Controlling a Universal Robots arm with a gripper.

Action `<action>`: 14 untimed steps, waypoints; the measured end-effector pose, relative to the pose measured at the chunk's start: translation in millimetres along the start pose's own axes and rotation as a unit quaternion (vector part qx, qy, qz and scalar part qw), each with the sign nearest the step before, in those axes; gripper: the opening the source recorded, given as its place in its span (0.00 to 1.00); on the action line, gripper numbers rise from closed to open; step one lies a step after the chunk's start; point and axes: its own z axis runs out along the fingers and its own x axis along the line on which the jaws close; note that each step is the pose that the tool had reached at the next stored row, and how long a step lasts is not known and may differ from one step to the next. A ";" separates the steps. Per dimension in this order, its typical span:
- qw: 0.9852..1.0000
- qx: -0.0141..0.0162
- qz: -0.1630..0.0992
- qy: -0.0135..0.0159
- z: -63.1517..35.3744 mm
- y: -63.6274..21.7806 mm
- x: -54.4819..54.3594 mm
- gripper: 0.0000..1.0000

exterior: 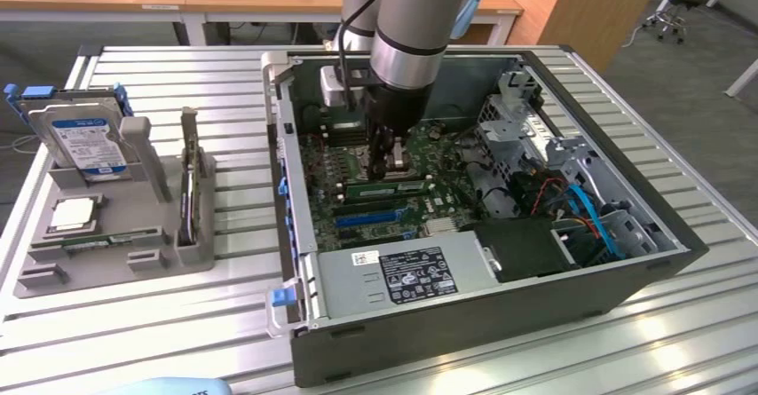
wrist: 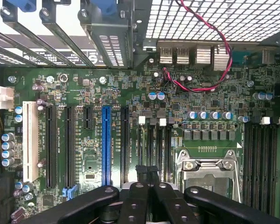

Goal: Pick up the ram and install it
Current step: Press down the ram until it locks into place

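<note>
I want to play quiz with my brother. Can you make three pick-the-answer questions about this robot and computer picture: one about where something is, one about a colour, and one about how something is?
1. Where is the hard drive?
A. In the grey tray beside the computer case
B. Inside the case
C. On the floor

2. What colour is the long slot between the black ones?
A. Red
B. Yellow
C. Blue

3. How is the gripper?
A. Wide open above the tray
B. Shut, above the motherboard
C. Holding the hard drive

Answers: 1 A, it stands upright in the tray at the exterior view's left. 2 C, the wrist view shows it bright blue. 3 B, its fingers are together inside the case.
</note>
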 end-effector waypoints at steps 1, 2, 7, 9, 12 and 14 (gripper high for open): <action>1.000 0.000 0.000 0.000 0.0 0.0 0.0 0.10; 1.000 0.000 0.000 0.000 0.3 0.0 0.0 0.10; 1.000 0.000 0.000 0.000 3.6 -0.2 0.2 0.10; 1.000 0.000 0.000 0.000 4.9 -0.2 0.2 0.10; 1.000 0.000 0.000 0.000 6.6 -0.3 0.3 0.10; 1.000 0.000 0.000 0.000 7.7 -0.3 0.3 0.10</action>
